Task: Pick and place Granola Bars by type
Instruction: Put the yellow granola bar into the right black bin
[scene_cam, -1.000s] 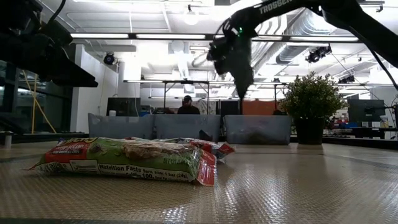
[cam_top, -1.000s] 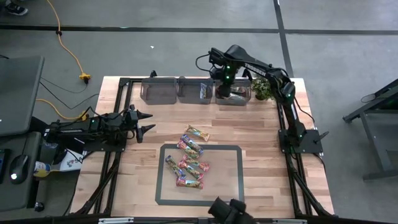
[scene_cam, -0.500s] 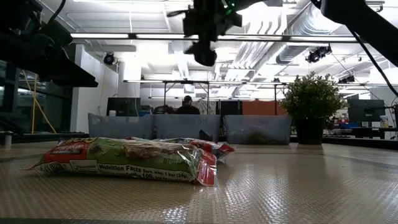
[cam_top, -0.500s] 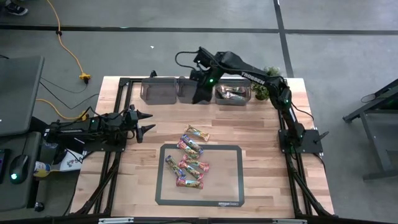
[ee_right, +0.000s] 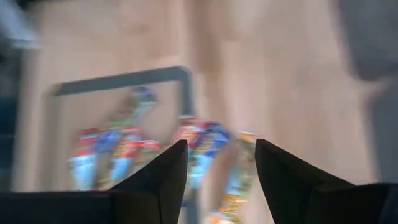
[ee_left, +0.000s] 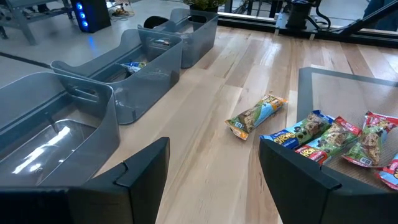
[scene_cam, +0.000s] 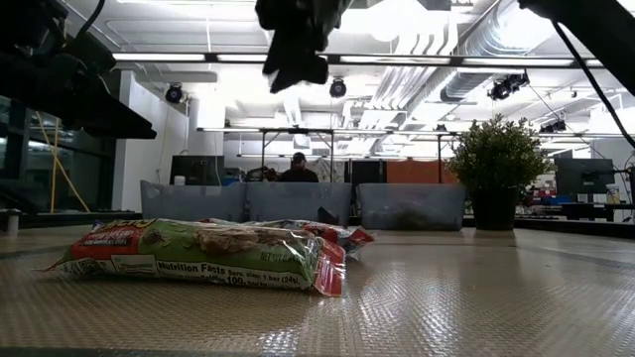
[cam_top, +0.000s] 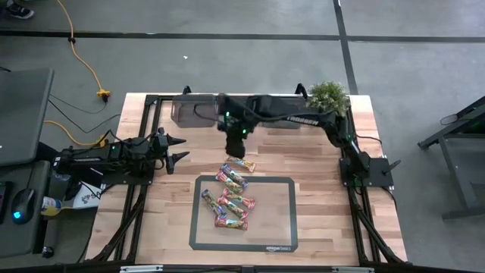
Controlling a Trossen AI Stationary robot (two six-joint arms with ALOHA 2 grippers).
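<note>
Several granola bars (cam_top: 231, 199) lie in a loose heap on the dark-framed mat; a green-tan bar (cam_top: 239, 162) lies apart on the wood just beyond it. In the low view a green bar (scene_cam: 189, 254) lies flat in front, with a red one (scene_cam: 342, 236) behind it. My right gripper (cam_top: 236, 142) hangs open and empty above the bars' far end; its wrist view shows the bars (ee_right: 199, 146) blurred between its fingers. My left gripper (cam_top: 180, 149) waits open at the table's left; the bars (ee_left: 323, 134) lie ahead of it.
Three grey translucent bins (cam_top: 193, 111) stand in a row along the far edge, also seen in the left wrist view as bins (ee_left: 84, 118); the middle bin holds a bar. A potted plant (cam_top: 327, 96) stands at the far right corner. The mat's frame (cam_top: 294, 216) lies mid-table.
My right gripper has swung from over the rightmost bin toward the table's left and near edge, and now hangs above the bars' far end, carrying nothing. The bars on the table have stayed in place.
</note>
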